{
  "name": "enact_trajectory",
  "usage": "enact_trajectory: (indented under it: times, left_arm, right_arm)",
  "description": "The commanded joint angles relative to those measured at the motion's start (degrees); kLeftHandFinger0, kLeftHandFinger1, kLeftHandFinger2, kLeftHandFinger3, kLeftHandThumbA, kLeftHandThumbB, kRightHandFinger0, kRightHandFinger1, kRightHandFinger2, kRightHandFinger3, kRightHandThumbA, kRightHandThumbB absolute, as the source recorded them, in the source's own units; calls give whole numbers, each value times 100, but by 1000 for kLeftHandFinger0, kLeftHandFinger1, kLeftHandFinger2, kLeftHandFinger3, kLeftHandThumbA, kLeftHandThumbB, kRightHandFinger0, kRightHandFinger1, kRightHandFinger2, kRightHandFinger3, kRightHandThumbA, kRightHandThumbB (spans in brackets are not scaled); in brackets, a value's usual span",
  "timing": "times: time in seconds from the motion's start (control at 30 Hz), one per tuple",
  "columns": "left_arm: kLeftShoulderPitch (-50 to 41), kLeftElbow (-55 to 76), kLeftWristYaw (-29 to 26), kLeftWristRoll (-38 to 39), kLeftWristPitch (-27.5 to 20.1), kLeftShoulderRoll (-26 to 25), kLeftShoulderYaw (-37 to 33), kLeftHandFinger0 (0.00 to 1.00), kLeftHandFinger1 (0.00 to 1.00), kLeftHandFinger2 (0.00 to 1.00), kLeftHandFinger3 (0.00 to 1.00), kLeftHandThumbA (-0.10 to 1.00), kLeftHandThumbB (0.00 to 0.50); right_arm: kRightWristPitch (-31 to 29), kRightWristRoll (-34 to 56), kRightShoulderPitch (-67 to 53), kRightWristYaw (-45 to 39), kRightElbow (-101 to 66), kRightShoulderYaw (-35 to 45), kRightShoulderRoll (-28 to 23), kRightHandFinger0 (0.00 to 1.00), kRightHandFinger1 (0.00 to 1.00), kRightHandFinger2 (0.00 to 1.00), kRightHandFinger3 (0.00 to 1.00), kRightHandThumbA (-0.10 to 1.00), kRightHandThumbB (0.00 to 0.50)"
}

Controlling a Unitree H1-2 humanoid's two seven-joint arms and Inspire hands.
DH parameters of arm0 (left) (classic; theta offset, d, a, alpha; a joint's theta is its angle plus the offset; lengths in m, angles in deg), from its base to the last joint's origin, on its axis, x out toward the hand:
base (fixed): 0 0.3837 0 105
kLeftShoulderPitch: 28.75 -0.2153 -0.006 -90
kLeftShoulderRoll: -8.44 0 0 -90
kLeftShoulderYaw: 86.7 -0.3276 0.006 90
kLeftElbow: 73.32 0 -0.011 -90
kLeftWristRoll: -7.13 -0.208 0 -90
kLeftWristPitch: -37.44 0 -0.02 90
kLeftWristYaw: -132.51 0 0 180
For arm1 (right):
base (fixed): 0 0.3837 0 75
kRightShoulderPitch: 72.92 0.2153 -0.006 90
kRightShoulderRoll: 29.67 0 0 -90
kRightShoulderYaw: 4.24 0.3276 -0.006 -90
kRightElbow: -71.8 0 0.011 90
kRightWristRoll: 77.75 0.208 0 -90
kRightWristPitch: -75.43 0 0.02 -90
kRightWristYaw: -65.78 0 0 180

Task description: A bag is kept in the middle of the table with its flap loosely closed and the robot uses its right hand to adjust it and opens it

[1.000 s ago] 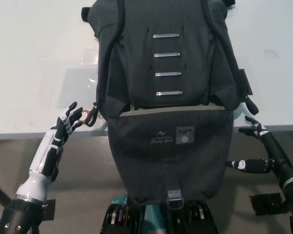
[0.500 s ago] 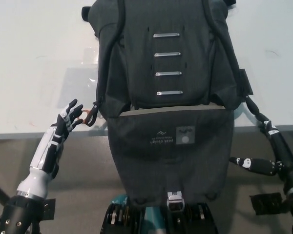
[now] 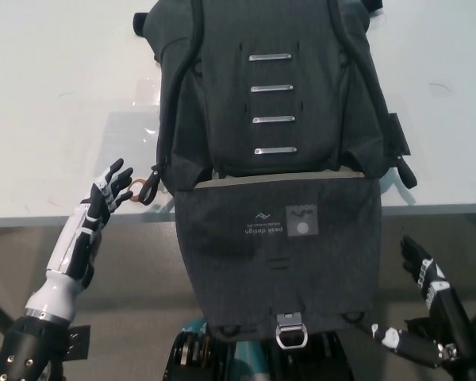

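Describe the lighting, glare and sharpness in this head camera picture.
Head view: even, bright light on the white table, with soft glare beside a clear plastic patch; the dark bag loses detail in its folds but its metal bars catch light; the left hand is sharp, the right hand slightly soft.

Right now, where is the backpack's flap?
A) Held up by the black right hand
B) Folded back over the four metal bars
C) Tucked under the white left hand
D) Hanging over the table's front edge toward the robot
D: the flap hangs past the table edge, its buckle lowest; the right hand is off it, the left hand beside the backpack.
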Motion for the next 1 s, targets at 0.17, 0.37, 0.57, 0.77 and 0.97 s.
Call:
enact_trajectory:
  times: [0.17,0.37,0.57,0.77,0.97]
  left_arm:
    - [88,146,-2,-15,-82,-47,-37,1000,1000,1000,1000,1000,156]
    - [-192,246,-32,-75,-100,-73,-26,1000,1000,1000,1000,1000,162]
    - [-535,186,-178,-298,-379,-74,29,1000,1000,1000,1000,1000,156]
    - [-712,-12,-311,-548,-690,-86,52,1000,1000,1000,1000,1000,205]
    - [-1328,119,-339,-653,-819,21,-11,1000,1000,1000,1000,1000,219]
  right_arm:
    - [-1170,154,393,173,511,64,81,1000,1000,1000,1000,1000,275]
    - [-1542,64,630,293,1123,108,138,1000,1000,1000,1000,1000,296]
    - [-1823,-32,611,333,1274,100,101,1000,1000,1000,1000,1000,273]
    - [-1801,56,595,292,1296,91,106,1000,1000,1000,1000,1000,286]
    - [-1825,44,95,181,1144,-11,66,1000,1000,1000,1000,1000,264]
